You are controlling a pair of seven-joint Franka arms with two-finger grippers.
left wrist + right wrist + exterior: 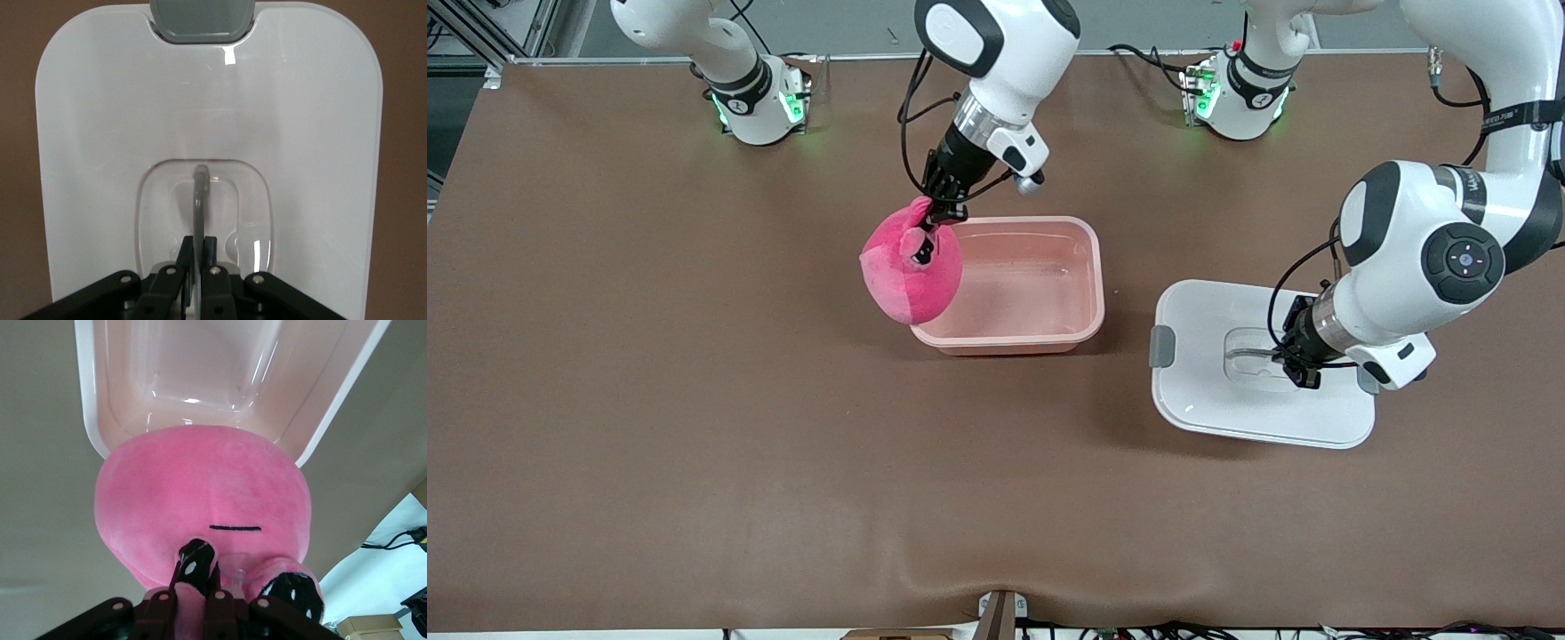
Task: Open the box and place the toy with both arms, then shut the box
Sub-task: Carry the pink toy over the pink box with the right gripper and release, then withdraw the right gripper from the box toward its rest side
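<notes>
The pink tub of the box stands open in the middle of the table. Its white lid is held level above the table toward the left arm's end, grey clip outward. My left gripper is shut on the lid's grey handle in the recess. The hot-pink plush toy hangs over the tub's rim at the right arm's end. My right gripper is shut on a fold of the toy near its black eyes, with the tub seen below it.
Brown cloth covers the whole table. Both arm bases stand along the edge farthest from the front camera. A small fixture sits at the nearest table edge.
</notes>
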